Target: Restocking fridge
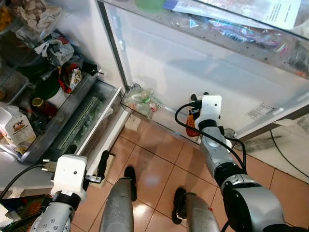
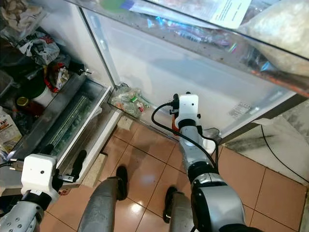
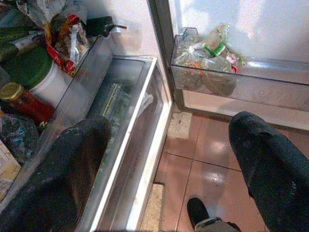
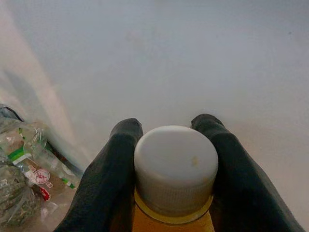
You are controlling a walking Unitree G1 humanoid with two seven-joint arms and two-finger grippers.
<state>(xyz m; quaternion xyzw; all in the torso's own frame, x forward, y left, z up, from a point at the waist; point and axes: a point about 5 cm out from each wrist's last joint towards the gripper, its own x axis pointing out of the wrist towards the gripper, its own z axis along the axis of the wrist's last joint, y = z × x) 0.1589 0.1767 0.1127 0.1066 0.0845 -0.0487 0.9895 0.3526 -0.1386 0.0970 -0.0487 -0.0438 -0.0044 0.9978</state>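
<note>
Right gripper [image 4: 169, 159] pinches a white-capped orange bottle [image 4: 175, 169] just above the lower door shelf [image 1: 145, 113], beside its bagged vegetables [image 1: 142, 99]. Left gripper [image 3: 169, 159] is spread, idle near the crisper drawer [image 3: 120, 111]. Bottle likely nearly placed, not yet released.

You won't find a word here that can be read. The white sticker [image 1: 261, 110] on the inside of the fridge door [image 1: 203, 67] carries print too small to make out (the same goes for the paper sheet [image 1: 282, 12] in the upper door shelf), and the carton [image 1: 16, 128] at the far left shows only a blurred picture.
</note>
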